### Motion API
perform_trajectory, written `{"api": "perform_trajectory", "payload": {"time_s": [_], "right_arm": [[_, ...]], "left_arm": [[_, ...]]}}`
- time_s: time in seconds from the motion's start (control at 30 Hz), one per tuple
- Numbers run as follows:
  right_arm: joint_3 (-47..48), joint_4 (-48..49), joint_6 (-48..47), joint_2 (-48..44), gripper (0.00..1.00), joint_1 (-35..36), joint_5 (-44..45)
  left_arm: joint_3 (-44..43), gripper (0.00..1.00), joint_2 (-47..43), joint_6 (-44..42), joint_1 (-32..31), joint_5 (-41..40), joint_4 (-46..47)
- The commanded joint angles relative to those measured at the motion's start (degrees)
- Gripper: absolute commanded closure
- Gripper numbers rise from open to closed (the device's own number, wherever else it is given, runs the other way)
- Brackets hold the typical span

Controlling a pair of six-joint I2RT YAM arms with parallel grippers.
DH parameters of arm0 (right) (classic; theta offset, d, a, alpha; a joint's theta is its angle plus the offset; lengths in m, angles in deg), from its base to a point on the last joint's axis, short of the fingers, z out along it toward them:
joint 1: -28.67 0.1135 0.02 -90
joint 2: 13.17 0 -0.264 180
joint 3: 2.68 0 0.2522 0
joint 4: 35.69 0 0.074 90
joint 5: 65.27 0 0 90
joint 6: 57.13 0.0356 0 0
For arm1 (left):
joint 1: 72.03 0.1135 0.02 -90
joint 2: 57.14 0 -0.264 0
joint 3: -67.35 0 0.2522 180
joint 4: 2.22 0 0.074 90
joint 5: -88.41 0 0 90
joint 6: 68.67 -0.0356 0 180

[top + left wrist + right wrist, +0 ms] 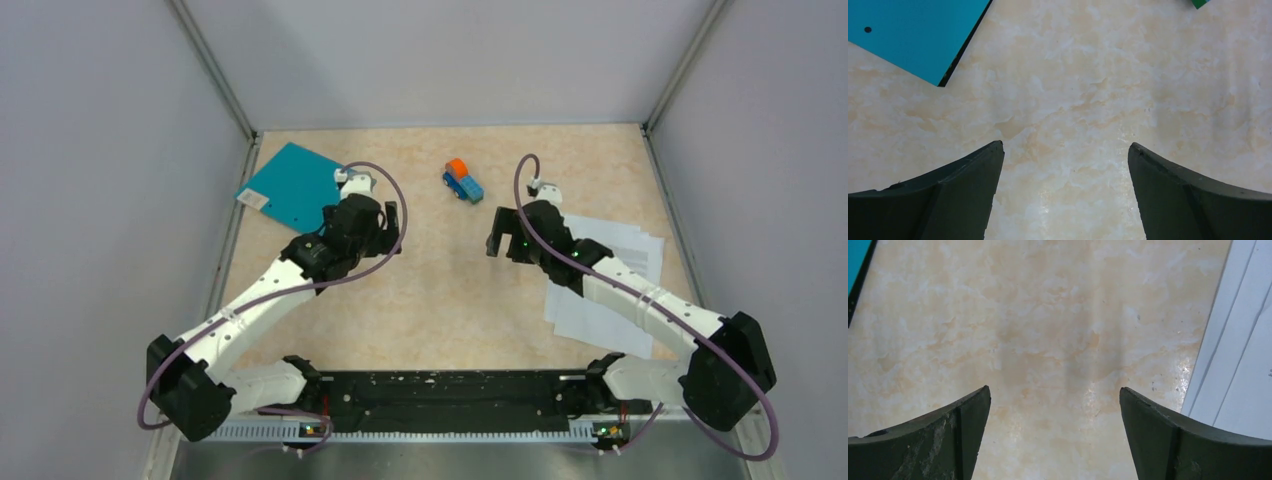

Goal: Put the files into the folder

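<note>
Both arms hung over bare table, and nothing was in hand. The left gripper had its jaws spread wide with only marbled surface between them. The right gripper was spread just as wide, gripping nothing.

The folder lay shut, teal side up, at the far left, close to the side wall. The files sat well apart from it on the right, loosely fanned, with the right arm reaching over them.

Trouble, I reckoned, would start with those sheets. They lay flat on the table with no edge raised, so a pinch from above could skate off. It could also peel up just the top page and scatter the rest (they were already askew).

The folder was the second worry. It looked closed, so a cover had to be lifted first, and so near the wall there was little room to swing it. A cover let go too early would likely flop shut on the papers halfway in.

The toy truck stood at the far middle, between the two things. Limp paper dragged across that way could catch it or knock it along.
</note>
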Motion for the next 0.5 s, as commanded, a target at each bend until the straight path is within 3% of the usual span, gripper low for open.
{"api": "perform_trajectory", "payload": {"time_s": [0.0,0.47], "right_arm": [[0.3,3.3,1.9,-2.0,0.01,0.0,-1.8],[3.5,15.1,10.7,9.0,0.02,6.5,-8.8]], "left_arm": [[-2.0,0.02,0.4,1.7,2.0,-0.8,1.2],[-5.1,0.01,-1.9,0.9,10.4,5.4,-3.2]]}}
